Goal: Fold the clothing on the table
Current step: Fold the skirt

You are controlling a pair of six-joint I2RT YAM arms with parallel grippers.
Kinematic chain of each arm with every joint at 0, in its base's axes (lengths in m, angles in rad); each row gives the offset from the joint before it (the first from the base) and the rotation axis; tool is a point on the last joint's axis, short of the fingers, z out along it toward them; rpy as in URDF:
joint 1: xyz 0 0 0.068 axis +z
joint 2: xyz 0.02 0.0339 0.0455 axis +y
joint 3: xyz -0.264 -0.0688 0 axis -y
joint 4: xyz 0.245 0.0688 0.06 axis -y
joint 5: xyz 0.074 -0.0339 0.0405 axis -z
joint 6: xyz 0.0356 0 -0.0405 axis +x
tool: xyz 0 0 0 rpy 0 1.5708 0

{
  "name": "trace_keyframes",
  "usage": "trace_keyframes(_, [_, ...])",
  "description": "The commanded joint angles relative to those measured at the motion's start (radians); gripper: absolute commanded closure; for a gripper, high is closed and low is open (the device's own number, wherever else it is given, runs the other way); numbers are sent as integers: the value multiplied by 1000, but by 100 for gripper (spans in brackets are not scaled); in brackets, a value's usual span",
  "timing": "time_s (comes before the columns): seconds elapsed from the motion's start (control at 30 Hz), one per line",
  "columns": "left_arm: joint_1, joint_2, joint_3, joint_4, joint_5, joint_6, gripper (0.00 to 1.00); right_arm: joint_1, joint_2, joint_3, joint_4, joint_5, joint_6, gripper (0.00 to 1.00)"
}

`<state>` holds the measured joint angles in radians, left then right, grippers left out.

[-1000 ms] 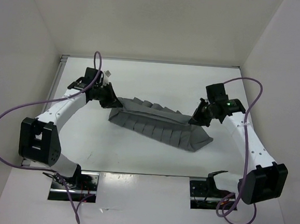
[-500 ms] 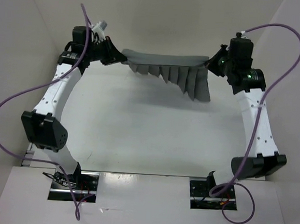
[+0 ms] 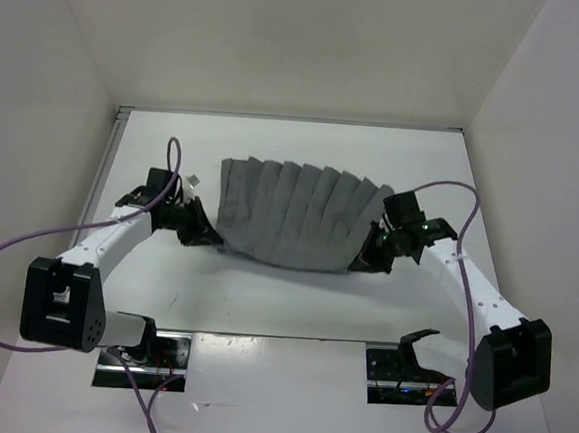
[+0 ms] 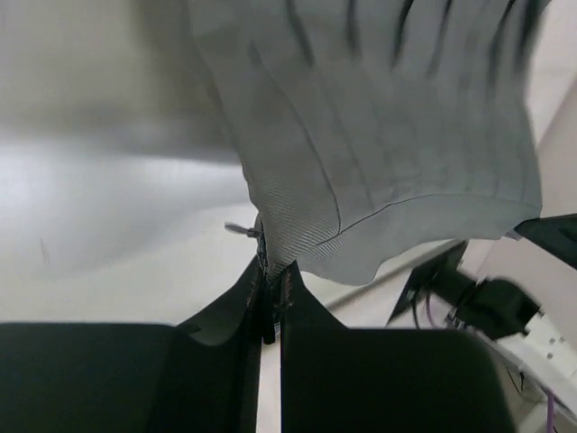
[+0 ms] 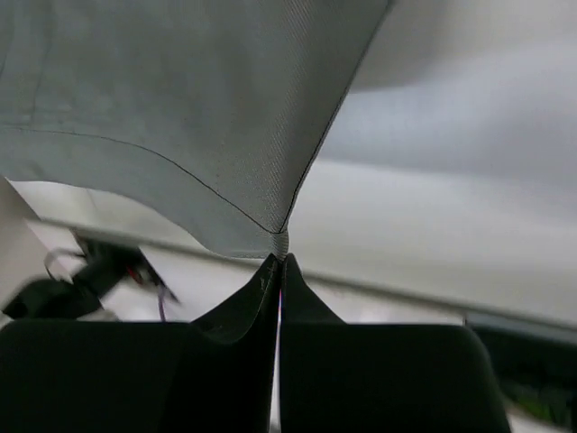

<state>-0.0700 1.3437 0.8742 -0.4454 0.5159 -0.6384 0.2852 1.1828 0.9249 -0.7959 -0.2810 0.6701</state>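
Note:
The clothing (image 3: 292, 212), a dark grey pleated garment, lies spread across the middle of the white table (image 3: 263, 295), its pleats running front to back. My left gripper (image 3: 211, 238) is shut on the garment's near left corner (image 4: 275, 248). At the near right corner (image 5: 281, 239), my right gripper (image 3: 358, 262) is pinched shut on the fabric. Both wrist views show the cloth (image 4: 379, 135) stretching away from the closed fingertips (image 5: 290, 275), slightly raised at the held edge.
White walls enclose the table on the left, back and right. Two metal base plates (image 3: 143, 355) (image 3: 403, 371) sit at the near edge. Purple cables (image 3: 6, 254) loop off both arms. Bare table lies between the garment and the bases.
Both arms carried the garment from a bunched strip, up high to the back where it hung, then down and toward the near side; it now lies spread out, its near edge still held up.

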Motion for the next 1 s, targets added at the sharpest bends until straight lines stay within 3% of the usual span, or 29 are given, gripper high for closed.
trace_keyframes(0.0, [-11,-171,-44,-84,15,-14,99,57,-170,-64,-155,-119,98,100])
trace_keyframes(0.13, [-11,-310,-58,-223,15,-35,99,66,-308,-81,-310,-142,134,100])
trace_keyframes(0.23, [-11,-336,-46,-223,26,-63,99,66,-350,-70,-344,-118,154,100])
trace_keyframes(0.5, [-11,-114,84,-103,47,-29,97,26,-307,-18,-322,-14,174,100])
trace_keyframes(0.73, [-11,49,279,-41,47,-29,86,17,-316,-6,-333,31,227,100])
trace_keyframes(0.97, [-39,178,361,-18,47,2,86,17,-316,-8,-304,72,267,100])
